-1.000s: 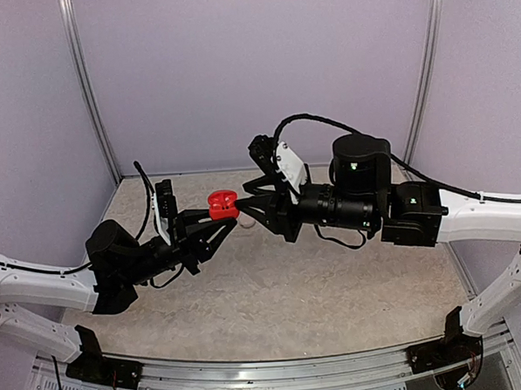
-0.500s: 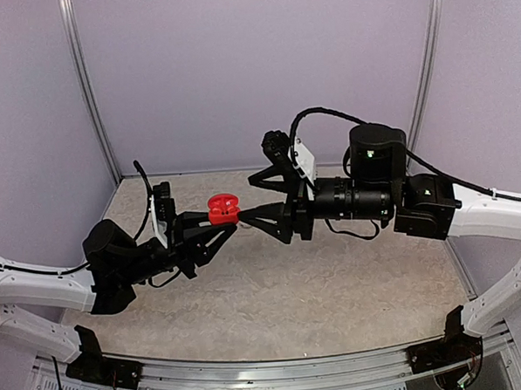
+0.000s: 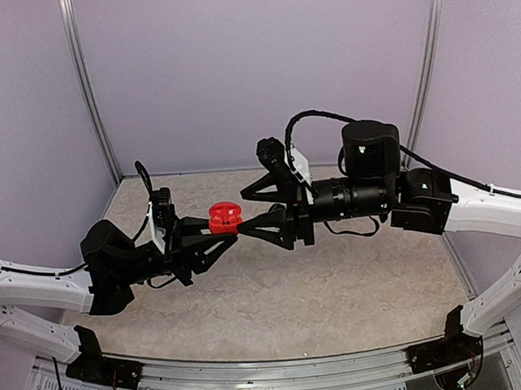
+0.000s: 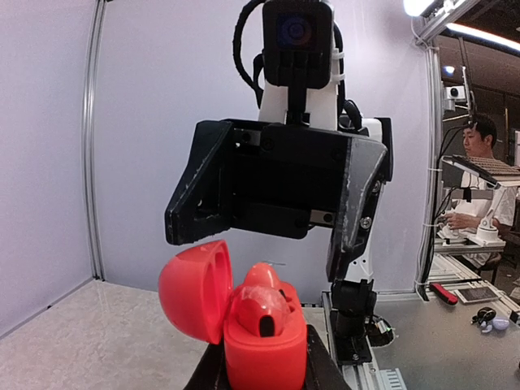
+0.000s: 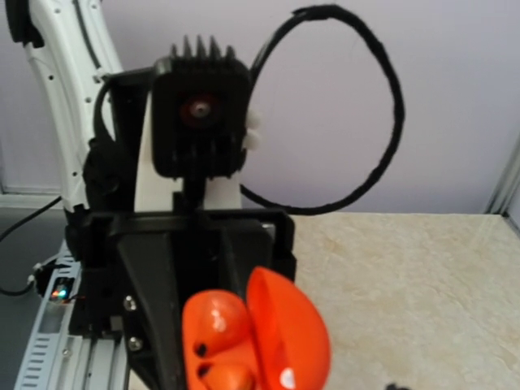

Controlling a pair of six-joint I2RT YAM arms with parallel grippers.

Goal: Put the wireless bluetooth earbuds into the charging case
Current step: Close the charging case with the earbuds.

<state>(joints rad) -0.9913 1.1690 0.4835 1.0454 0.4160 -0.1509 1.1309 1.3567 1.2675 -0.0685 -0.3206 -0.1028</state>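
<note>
- Tool on the left arm (image 3: 218,228) is clamped on the base of the red charging case (image 3: 222,216). It holds the case upright in the air above the tabletop (image 3: 335,278), left of its middle.
- Its lid (image 4: 191,288) is swung open to one side. I can see red earbuds (image 4: 262,302) seated in the base, one showing a dark spot.
- Right tool (image 3: 242,214) faces the case from the right, its fingers (image 4: 357,203) spread well apart. The tips are just beside the case, and I cannot tell whether they touch it.
</note>
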